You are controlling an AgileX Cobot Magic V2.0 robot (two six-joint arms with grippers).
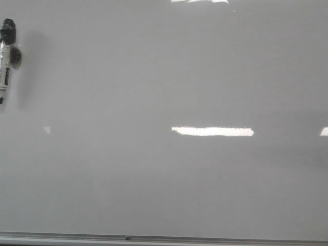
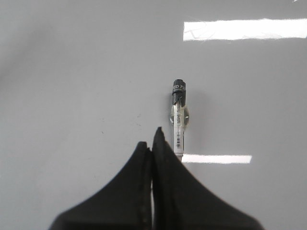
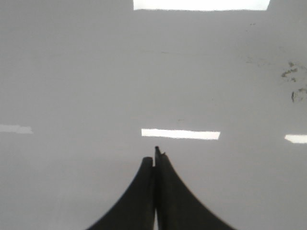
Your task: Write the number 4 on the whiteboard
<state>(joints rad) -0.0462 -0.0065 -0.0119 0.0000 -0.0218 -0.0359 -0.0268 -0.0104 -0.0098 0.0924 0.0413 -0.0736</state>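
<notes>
The glossy pale grey whiteboard (image 1: 164, 179) fills the front view, and no number 4 shows on it. A marker with a black cap (image 1: 6, 59) lies at its far left edge. In the left wrist view the same marker (image 2: 179, 120) lies just beyond my left gripper (image 2: 152, 139), whose black fingers are pressed together with nothing between them. The marker runs beside one fingertip, apart from it. My right gripper (image 3: 154, 157) is also shut and empty, over bare whiteboard (image 3: 96, 86). Neither gripper appears in the front view.
A thin silver edge strip (image 1: 164, 239) runs along the board's near side. Bright rectangular light reflections (image 1: 212, 131) lie on the surface. Faint dark smudges (image 3: 291, 79) mark the board in the right wrist view.
</notes>
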